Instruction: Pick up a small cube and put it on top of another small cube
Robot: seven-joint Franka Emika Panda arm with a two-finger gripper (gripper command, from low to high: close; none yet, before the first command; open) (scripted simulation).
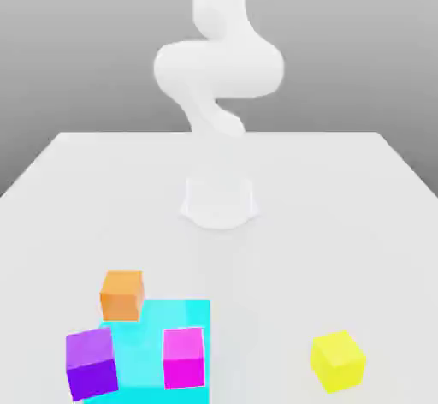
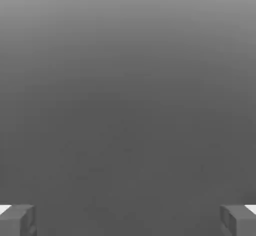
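Four small cubes, one cyan block.

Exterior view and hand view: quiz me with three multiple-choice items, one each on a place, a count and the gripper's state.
1. Which cube sits apart at the exterior view's right?
A orange
B yellow
C purple

2. How many small cubes are there?
A two
B three
C four

3. The gripper is:
A open, holding nothing
B shut on a cube
C shut, empty

Answers:
1 B, the yellow cube lies alone there.
2 C, orange cube, purple cube, magenta cube clustered around the large cyan block, and yellow apart from them.
3 A, the gripper shows fingers wide apart with nothing between.
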